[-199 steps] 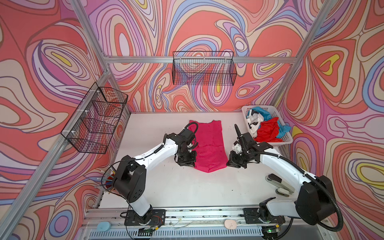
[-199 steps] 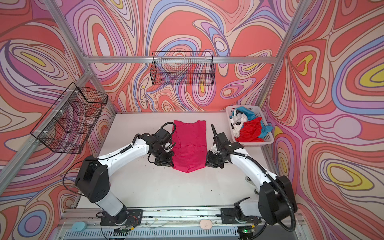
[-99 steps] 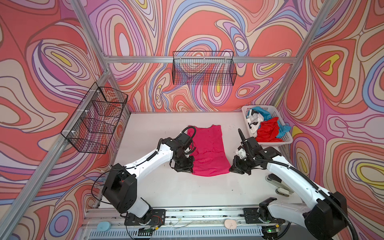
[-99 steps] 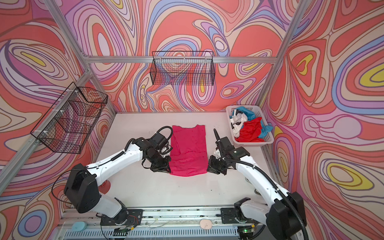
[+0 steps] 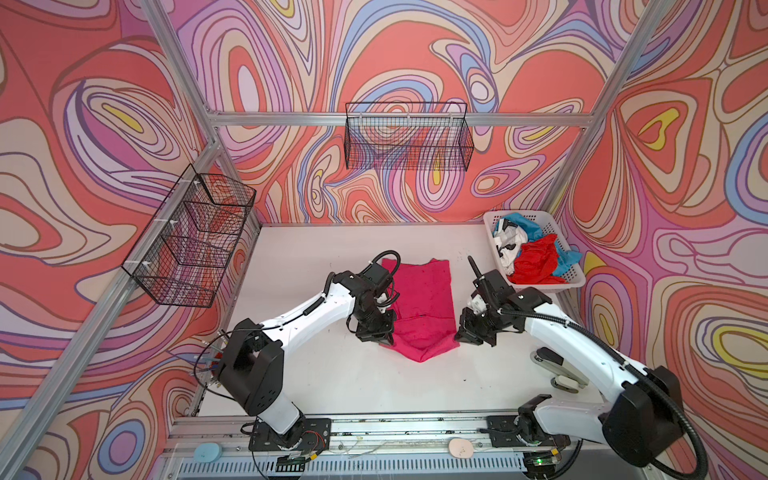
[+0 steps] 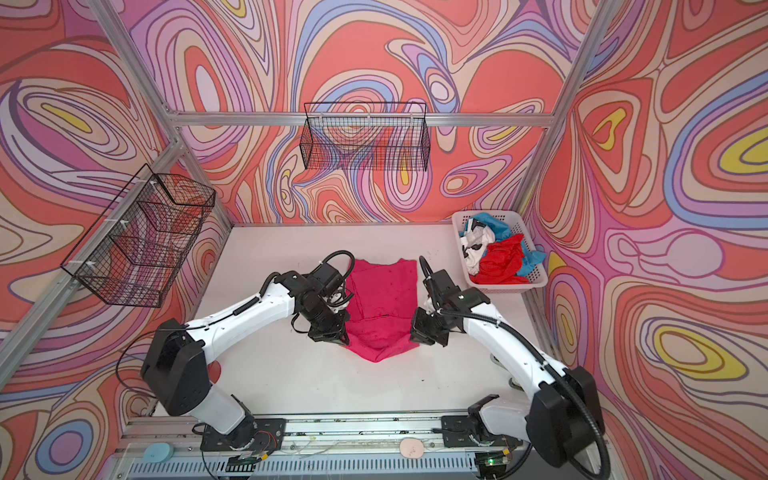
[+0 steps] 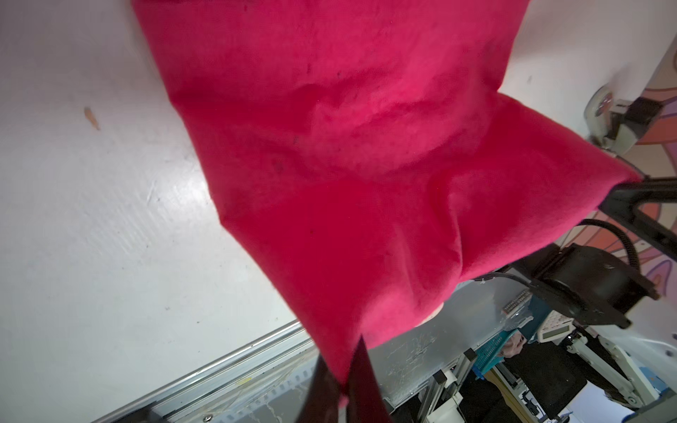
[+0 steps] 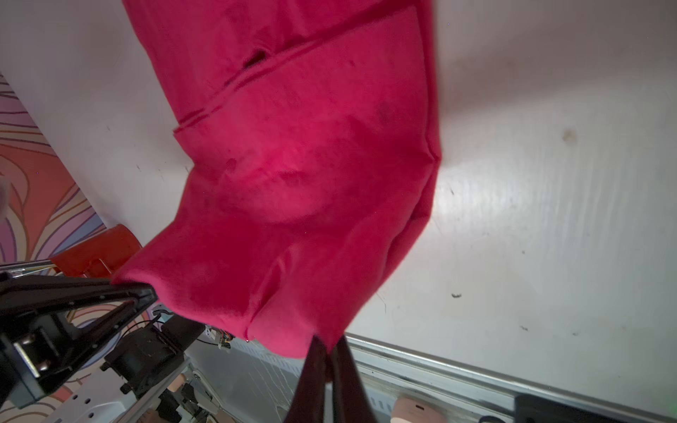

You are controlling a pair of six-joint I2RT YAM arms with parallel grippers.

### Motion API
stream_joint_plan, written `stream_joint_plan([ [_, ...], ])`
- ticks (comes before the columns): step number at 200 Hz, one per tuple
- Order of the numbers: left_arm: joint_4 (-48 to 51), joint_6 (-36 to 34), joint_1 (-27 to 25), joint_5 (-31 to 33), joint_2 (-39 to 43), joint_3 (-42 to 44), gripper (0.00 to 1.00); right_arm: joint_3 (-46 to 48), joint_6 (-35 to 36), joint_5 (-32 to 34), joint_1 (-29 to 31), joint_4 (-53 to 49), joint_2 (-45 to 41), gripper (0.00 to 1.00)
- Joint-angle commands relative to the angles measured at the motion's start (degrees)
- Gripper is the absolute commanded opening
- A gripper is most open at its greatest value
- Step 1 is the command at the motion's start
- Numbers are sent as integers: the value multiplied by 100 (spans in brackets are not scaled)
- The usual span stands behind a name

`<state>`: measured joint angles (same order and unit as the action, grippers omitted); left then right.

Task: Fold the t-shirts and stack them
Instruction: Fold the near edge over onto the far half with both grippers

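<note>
Magenta-pink t-shirt (image 5: 422,299) lies mid-worktop (image 5: 332,257), narrowed lengthwise, with its near edge raised. Left pincer (image 5: 390,340) and right pincer (image 5: 458,336) are each clamped on a near corner. Step judged: the halving fold. Next, both corners should be carried evenly to the far edge, cloth kept taut. Remaining t-shirts (image 5: 534,259) are heaped in the basket (image 5: 575,277).

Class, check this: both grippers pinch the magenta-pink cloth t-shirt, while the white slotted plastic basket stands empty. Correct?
No: the white slotted plastic basket is not empty; both top views show crumpled t-shirts in it, red, teal-blue and white. The rest holds.
</note>
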<state>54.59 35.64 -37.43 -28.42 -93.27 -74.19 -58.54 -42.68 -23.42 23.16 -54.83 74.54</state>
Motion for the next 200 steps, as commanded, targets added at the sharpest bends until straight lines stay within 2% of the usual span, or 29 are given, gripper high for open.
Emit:
stream_joint_plan([
  [1, 348, -390, 288, 55, -191, -601, 0, -740, 305, 211, -255, 124, 260, 0],
  [45, 840, -866, 923, -191, -1206, -2232, 0, -2192, 670, -37, -583, -114, 1521, 0],
  [66, 707, -778, 1234, -387, -1654, -2799, 0, -3047, 768, -157, -842, -280, 2215, 0],
  [100, 850, -873, 1433, -445, -2748, -4175, 0, -4423, 1124, -257, -1181, -624, 3592, 0],
  [135, 800, -883, 1623, -421, -3846, -5262, 0, -5050, 1222, -325, -1396, -304, 4594, 0],
  [158, 562, -691, 1718, -358, -4217, -5489, 0, -5475, 1301, -352, -1453, -116, 5155, 0],
  [200, 323, -558, 1775, -105, -4302, -5387, 0, -5989, 1338, -355, -1549, 152, 5726, 0],
])
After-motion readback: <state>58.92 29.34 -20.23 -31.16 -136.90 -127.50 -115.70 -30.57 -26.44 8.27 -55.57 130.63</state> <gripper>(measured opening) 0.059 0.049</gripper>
